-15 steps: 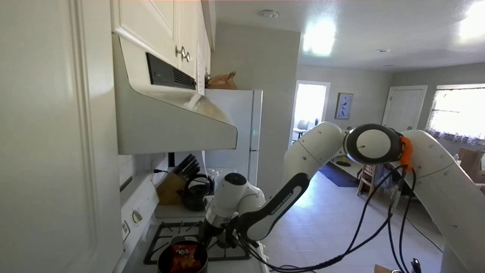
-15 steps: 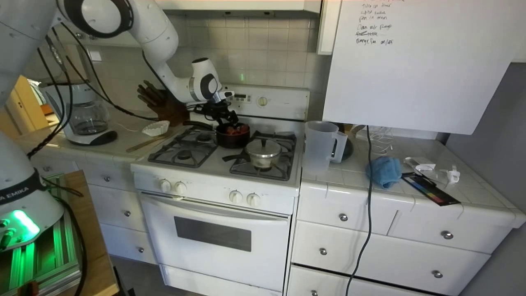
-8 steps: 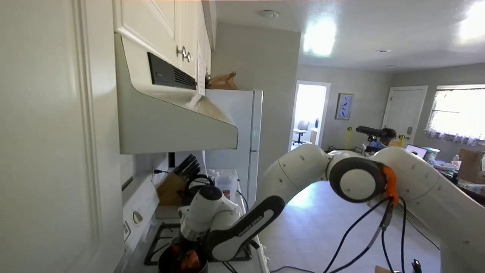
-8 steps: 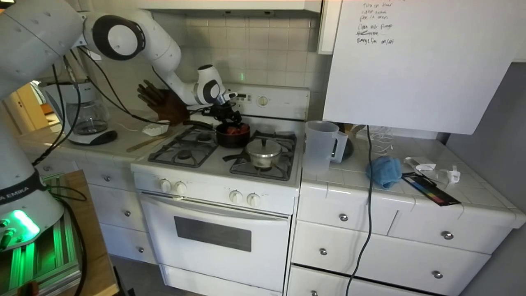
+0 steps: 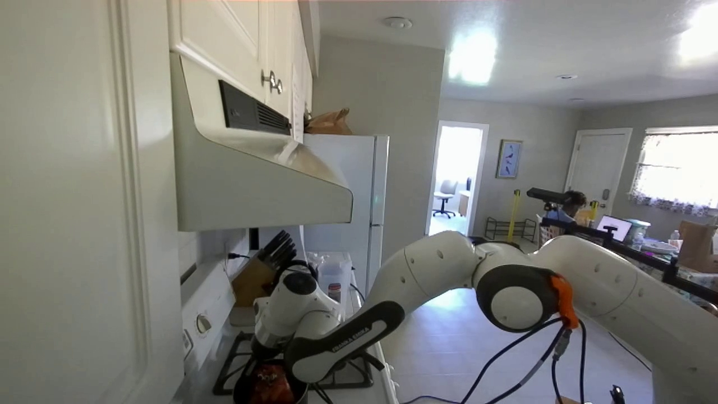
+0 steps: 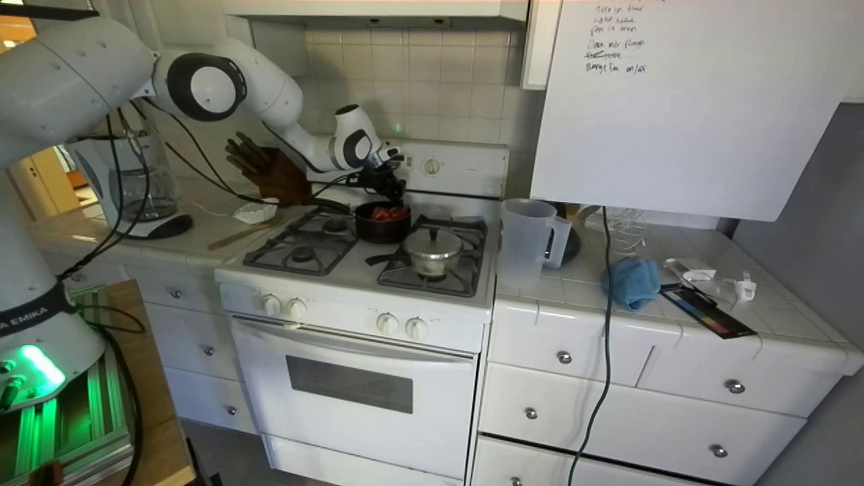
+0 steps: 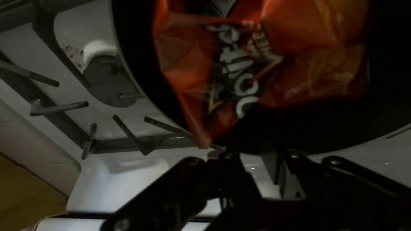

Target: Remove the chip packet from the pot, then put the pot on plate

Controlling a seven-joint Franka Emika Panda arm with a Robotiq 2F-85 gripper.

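- Shifted since half a second ago: arm (image 5: pixel 516 306), elbow lower in an exterior view; gripper (image 7: pixel 252 157), farther right in an exterior view. Not shifted: dark pot (image 6: pixel 382 233).
- In the wrist view, fingers (image 7: pixel 237 170) apart by a modest gap, pale stove surface between; no hold on anything visible, tips lost in shadow.
- Inside the pot, crumpled red chip packet (image 7: pixel 289 57), one corner reaching the rim near the fingers.
- Toward the back of the stove (image 6: pixel 347 304), pot between the grates (image 7: pixel 125 147); contact with either, cannot tell.
- Just beside the pot, toward the stove's front edge, lidded saucepan (image 6: pixel 432 258), crowding that side.
- Behind the gripper, back panel (image 6: pixel 466 169); overhead, headroom up to the range hood (image 5: pixel 263 196).
- Past the stove's side edge, tiled counter (image 6: pixel 567 290) with pitcher (image 6: pixel 520 236) and blue cloth (image 6: pixel 631 282).
- Beyond the knife block (image 5: pixel 249 283), refrigerator (image 5: pixel 364 168); farthest, pale floor (image 5: pixel 437 348) stretching toward the doorway (image 5: pixel 457 168).
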